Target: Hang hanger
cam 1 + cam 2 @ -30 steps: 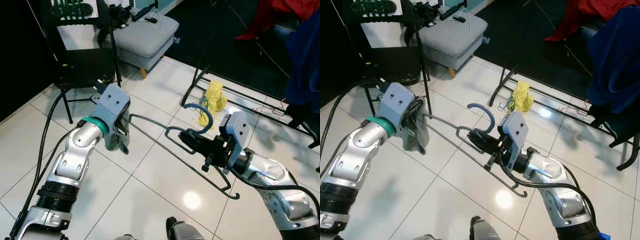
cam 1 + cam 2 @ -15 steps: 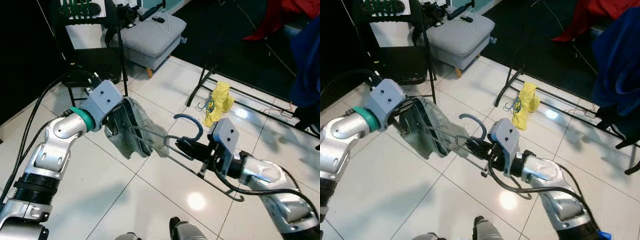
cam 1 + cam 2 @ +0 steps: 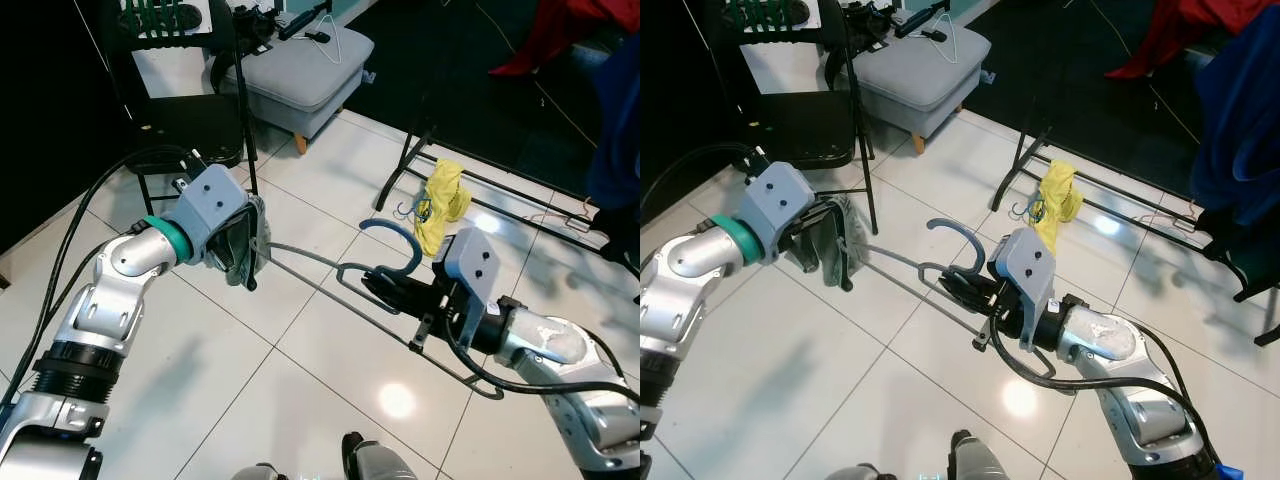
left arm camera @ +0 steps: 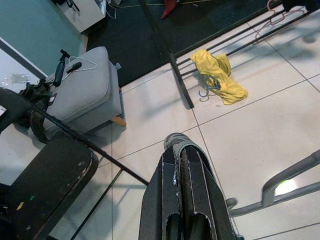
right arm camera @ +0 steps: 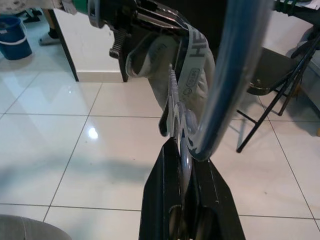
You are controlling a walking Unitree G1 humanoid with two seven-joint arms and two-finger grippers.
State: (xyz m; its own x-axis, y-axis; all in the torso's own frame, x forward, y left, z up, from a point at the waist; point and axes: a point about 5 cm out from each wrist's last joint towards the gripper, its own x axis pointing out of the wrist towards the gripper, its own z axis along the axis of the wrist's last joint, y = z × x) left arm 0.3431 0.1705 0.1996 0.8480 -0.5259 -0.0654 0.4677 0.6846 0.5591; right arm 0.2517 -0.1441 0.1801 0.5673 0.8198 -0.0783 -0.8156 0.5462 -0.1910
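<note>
A grey-blue hanger (image 3: pixel 330 285) is held level above the tiled floor, with its hook (image 3: pixel 396 236) pointing up. My right gripper (image 3: pixel 386 293) is shut on the hanger's neck just below the hook; in the right wrist view the hanger (image 5: pixel 232 75) rises from between the fingers (image 5: pixel 167 200). My left gripper (image 3: pixel 243 264) is at the hanger's left end, shut on a bunched grey garment (image 3: pixel 236 240) that hangs there. The garment's printed waistband (image 5: pixel 196 65) faces the right wrist camera. In the left wrist view the hanger's end (image 4: pixel 280 182) lies beside the fingers (image 4: pixel 172 200).
A black folding chair (image 3: pixel 185 110) stands right behind my left arm. Beyond it is a grey footstool (image 3: pixel 300 70). A black clothes rack base (image 3: pixel 470 180) carries a yellow cloth (image 3: pixel 442 200). Blue clothing (image 3: pixel 615 130) hangs at the right.
Half a second ago the grey garment was spread wide along the hanger's left arm. Now it is bunched up at my left gripper. The right gripper keeps its hold on the neck.
</note>
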